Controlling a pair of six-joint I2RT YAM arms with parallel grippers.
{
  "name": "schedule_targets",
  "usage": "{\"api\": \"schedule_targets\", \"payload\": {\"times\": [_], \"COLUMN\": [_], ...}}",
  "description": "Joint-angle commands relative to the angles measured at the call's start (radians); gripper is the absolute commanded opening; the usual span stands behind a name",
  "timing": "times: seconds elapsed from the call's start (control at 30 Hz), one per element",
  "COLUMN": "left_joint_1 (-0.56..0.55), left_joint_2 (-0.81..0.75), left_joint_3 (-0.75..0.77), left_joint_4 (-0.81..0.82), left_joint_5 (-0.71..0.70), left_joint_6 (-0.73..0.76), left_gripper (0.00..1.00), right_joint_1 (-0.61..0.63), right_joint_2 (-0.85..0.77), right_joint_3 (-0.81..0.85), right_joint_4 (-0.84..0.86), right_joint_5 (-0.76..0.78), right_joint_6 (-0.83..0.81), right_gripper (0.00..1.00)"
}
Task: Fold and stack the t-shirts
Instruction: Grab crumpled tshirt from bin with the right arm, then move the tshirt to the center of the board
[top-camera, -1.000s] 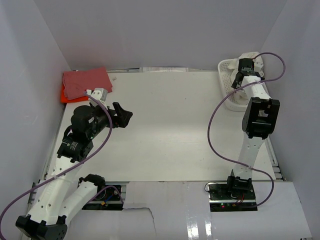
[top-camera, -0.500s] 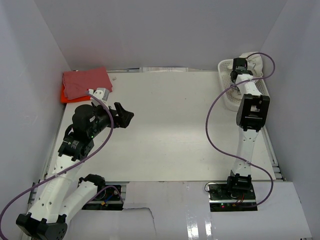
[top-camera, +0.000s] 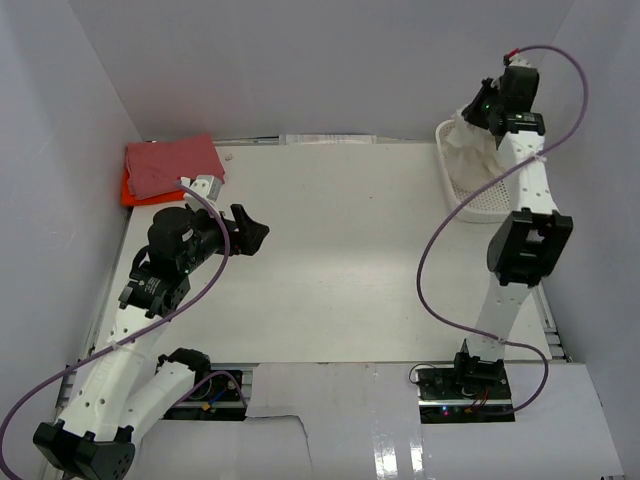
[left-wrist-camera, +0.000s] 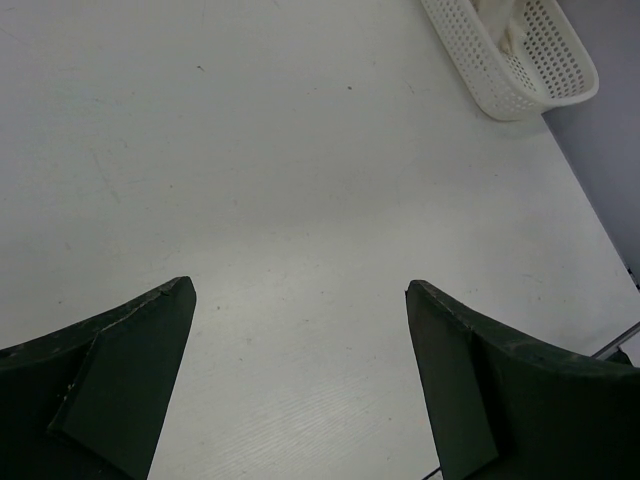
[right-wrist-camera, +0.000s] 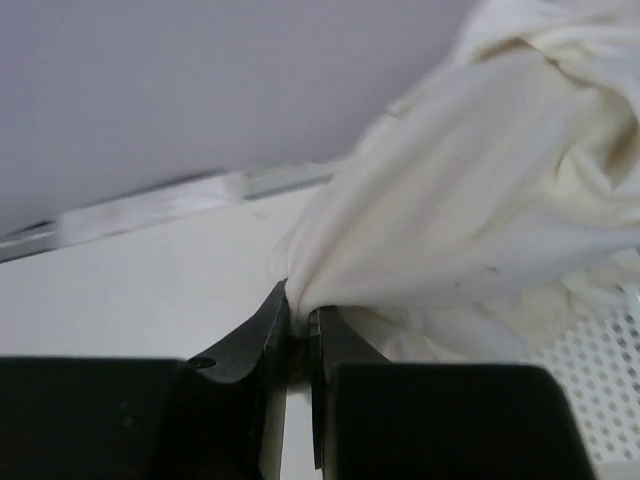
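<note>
**Cream shirt pinched above basket; left pincer wide and empty**

The cream t-shirt is held bunched, partly in the white mesh basket and partly drawn taut above it. Its long axis runs from the basket's far end up to the right gripper. No fold is seen in it.

The right gripper is seen pinched nearly closed on a gathered edge of the cream cloth, directly above the basket's far end.

The left gripper is seen spread wide, holding and touching nothing, well left of the basket over the bare table.

The pink-red t-shirt is laid folded flat on the orange t-shirt, well apart from the basket at the table's far-left corner. The long axis of the pink-red one runs roughly left-right, across toward the basket's side of the table.

Only the right wrist view shows the pinch itself: cloth is clamped between the tips, with basket mesh at lower right. Only the left wrist view shows the gap between the left fingers, with the basket far off. The folded stack is shown only from the top.
</note>
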Motion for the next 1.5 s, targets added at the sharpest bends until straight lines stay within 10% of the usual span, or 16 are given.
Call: {"api": "schedule_targets", "payload": {"times": [0.0, 0.2, 0.43, 0.6, 0.63, 0.67, 1.13, 1.47], "left_joint_1": [-0.001, -0.001, -0.001, -0.001, -0.003, -0.001, -0.001, -0.001], "left_joint_2": [-0.006, -0.008, -0.011, -0.008, -0.007, -0.011, 0.012, 0.080], "left_joint_3": [-0.008, -0.008, -0.007, -0.002, -0.002, -0.004, 0.010, 0.033], "left_joint_4": [0.016, 0.017, 0.019, 0.019, 0.019, 0.019, -0.014, -0.058], "left_joint_5": [0.014, 0.015, 0.015, 0.007, 0.004, 0.003, -0.104, -0.206], "left_joint_6": [0.013, 0.013, 0.013, 0.015, 0.013, 0.015, 0.001, -0.042], "left_gripper": [0.96, 0.96, 0.96, 0.96, 0.96, 0.96, 0.94, 0.94], "right_joint_1": [0.005, 0.014, 0.115, 0.204, 0.224, 0.241, 0.977, 0.998], "right_joint_2": [-0.414, -0.680, -0.975, -0.980, -0.975, -0.969, -0.935, -0.987], "right_joint_3": [-0.129, -0.327, -0.825, -0.845, -0.842, -0.828, -1.196, -1.382], "right_joint_4": [0.314, 0.399, 0.449, 0.120, 0.067, 0.036, -0.052, -0.093], "right_joint_5": [-0.542, -0.968, -1.105, -0.817, -0.765, -0.643, 0.162, 0.412], "right_joint_6": [0.010, 0.151, 0.227, -0.015, -0.040, -0.057, -0.014, 0.236], "right_gripper": [0.08, 0.09, 0.22, 0.47, 0.92, 0.96, 0.90, 0.96]}}
